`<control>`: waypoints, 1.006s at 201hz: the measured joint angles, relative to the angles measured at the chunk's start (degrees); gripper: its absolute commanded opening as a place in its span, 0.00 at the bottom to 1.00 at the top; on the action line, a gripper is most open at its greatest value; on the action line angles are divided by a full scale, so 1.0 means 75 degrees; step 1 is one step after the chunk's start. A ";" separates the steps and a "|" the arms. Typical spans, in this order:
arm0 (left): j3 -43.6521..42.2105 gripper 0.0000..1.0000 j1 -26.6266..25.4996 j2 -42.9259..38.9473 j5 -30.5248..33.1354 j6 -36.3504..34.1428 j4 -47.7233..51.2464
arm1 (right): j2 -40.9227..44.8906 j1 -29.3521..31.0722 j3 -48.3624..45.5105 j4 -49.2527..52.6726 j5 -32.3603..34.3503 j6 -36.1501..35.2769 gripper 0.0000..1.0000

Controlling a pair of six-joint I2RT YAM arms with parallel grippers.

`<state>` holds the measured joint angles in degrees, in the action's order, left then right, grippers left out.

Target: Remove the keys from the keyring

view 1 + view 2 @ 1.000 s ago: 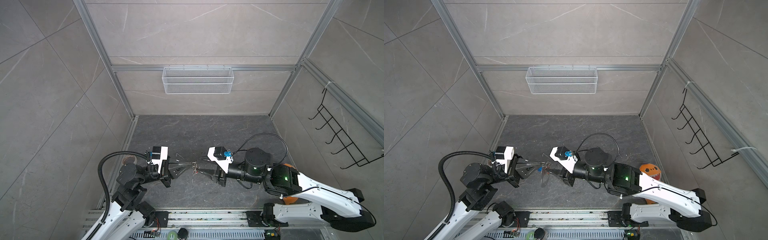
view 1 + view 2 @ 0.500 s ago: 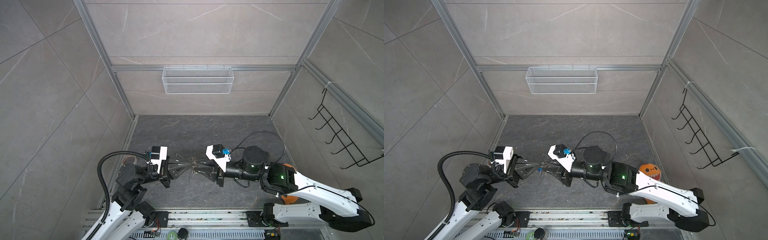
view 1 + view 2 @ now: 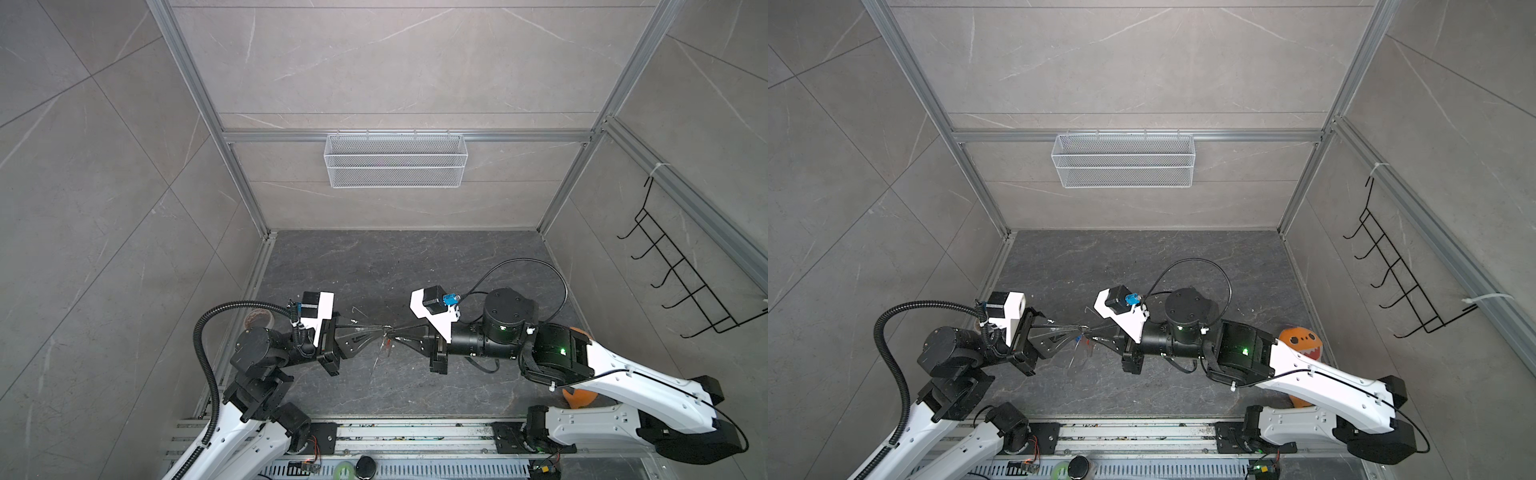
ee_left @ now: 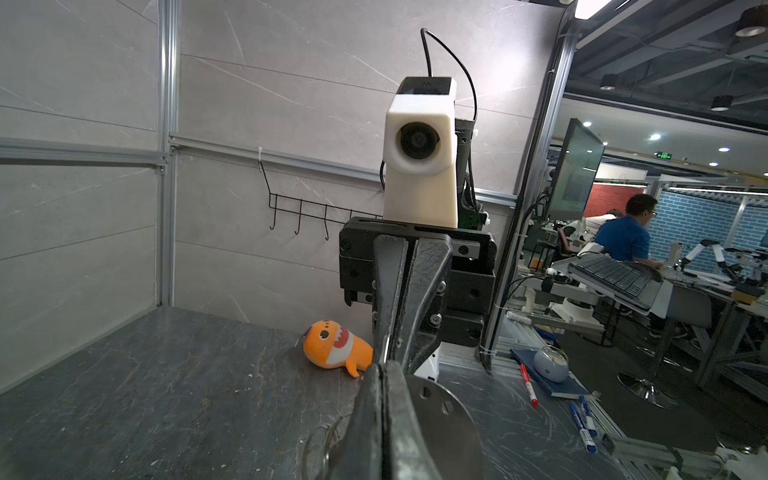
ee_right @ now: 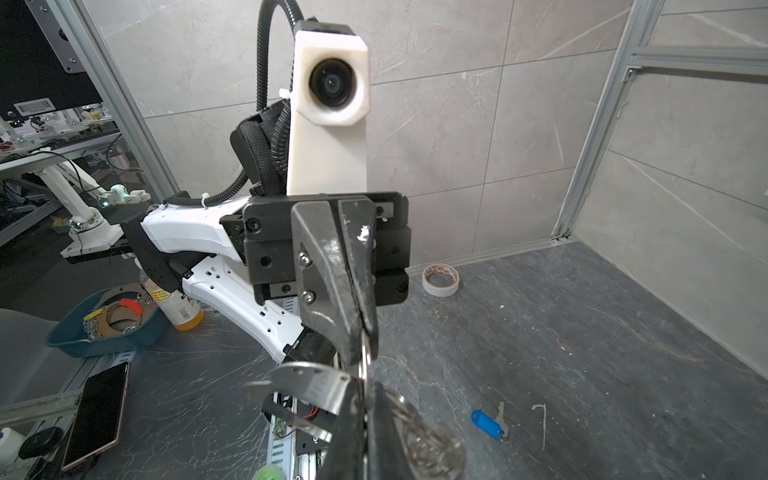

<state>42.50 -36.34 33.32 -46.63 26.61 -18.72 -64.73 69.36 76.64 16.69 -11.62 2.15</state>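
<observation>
Meeting tip to tip in mid-air over the dark surface (image 3: 415, 266): left claw (image 5: 365, 345) and right claw (image 4: 386, 349), each clenched on the keyring (image 5: 365, 368) from opposite ends, fingers pressed together with a silver ring pinched edge-on between them. Dangling beside that grip in the right wrist view, the flat grey tag (image 5: 316, 386) with its cut-out, plus a blurred cluster of linked rings close to the lens. Lying loose on the surface, clear of the ring and near a white scratch (image 5: 540, 415): the blue key (image 5: 485, 423), a short silver blade showing at one end, judged already off. Hanging just under the meeting point in both top views, a small red speck, taken for the red key (image 3: 388, 343) and so not yet removed. No clear sight of the plain silver key, too small to place either on the ring or on the surface. By this reckoning, roughly a third of the job done, the rest ahead: working the red key round the ring and off, then the silver one if attached. Off to the sides and out of play, a tape roll (image 5: 440, 280) by the wall and an orange plush toy (image 4: 334, 349).
</observation>
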 measured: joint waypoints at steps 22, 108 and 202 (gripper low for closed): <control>0.0280 0.31 -0.0003 -0.0006 0.0009 -0.0050 0.0548 | -0.0073 -0.0245 0.0242 0.0379 -0.0262 0.0003 0.00; 0.2500 0.33 0.0000 0.0982 -0.0230 -0.1309 0.4532 | -0.1119 -0.1454 0.2092 0.3249 -0.1961 -0.0286 0.00; 0.3133 0.24 0.0000 0.1926 -0.0670 -0.1932 0.6438 | -0.1705 -0.1454 0.2812 0.4852 -0.2428 -0.0641 0.00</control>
<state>66.00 -36.34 47.77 -51.66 12.12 29.56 -77.52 58.46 97.73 53.08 -29.82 -2.66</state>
